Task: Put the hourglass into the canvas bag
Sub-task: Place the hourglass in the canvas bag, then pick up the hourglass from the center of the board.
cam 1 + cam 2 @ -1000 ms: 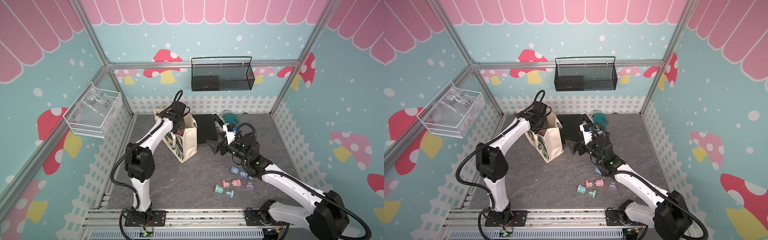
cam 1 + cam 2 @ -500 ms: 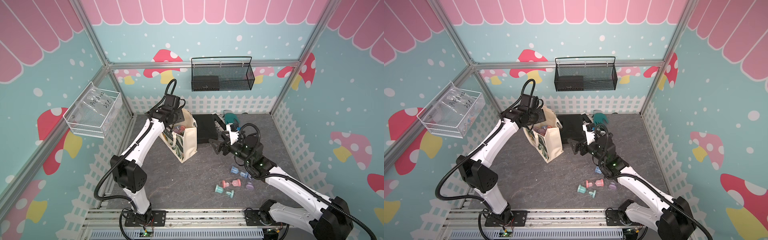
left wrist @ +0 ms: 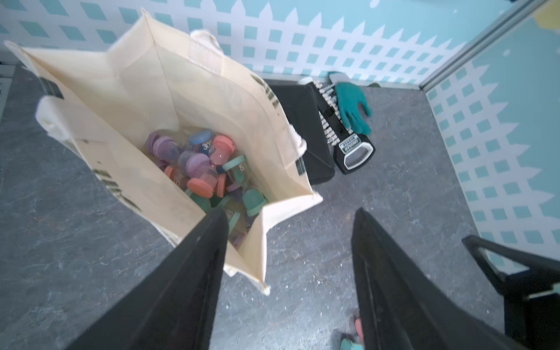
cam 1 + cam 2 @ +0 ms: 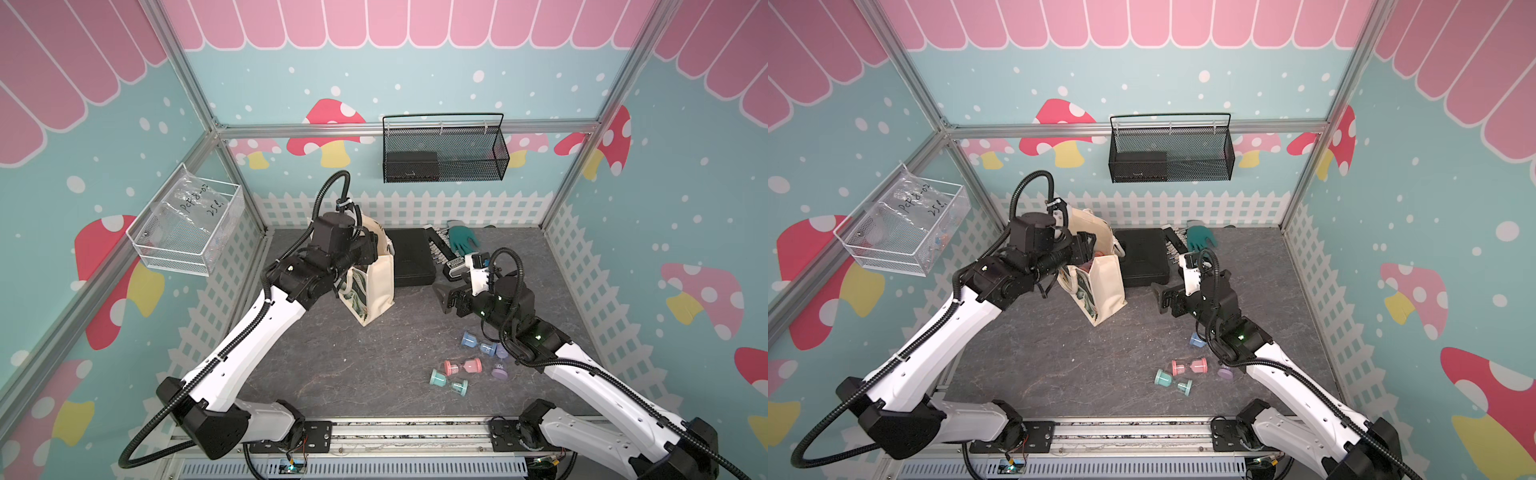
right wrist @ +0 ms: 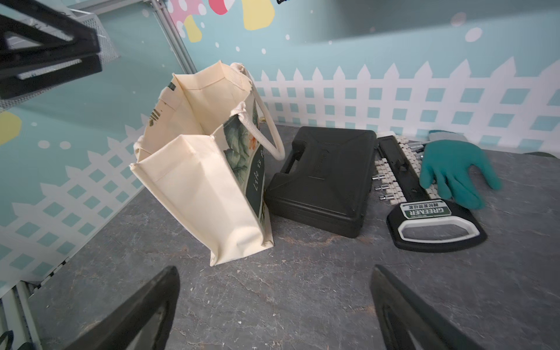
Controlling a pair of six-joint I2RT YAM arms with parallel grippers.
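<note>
Left gripper [image 3: 291, 213] retreated — black case [image 5: 321, 181] beside canvas bag [image 5: 206, 194]

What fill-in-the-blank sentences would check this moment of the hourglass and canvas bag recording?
1. The canvas bag has its mouth ____.
2. The flat case beside the bag is ____ in colour.
3. The right gripper is open and holds ____.
4. The pink hourglass lies outside the bag, on the ____.

Missing words: open; black; nothing; table.
</note>
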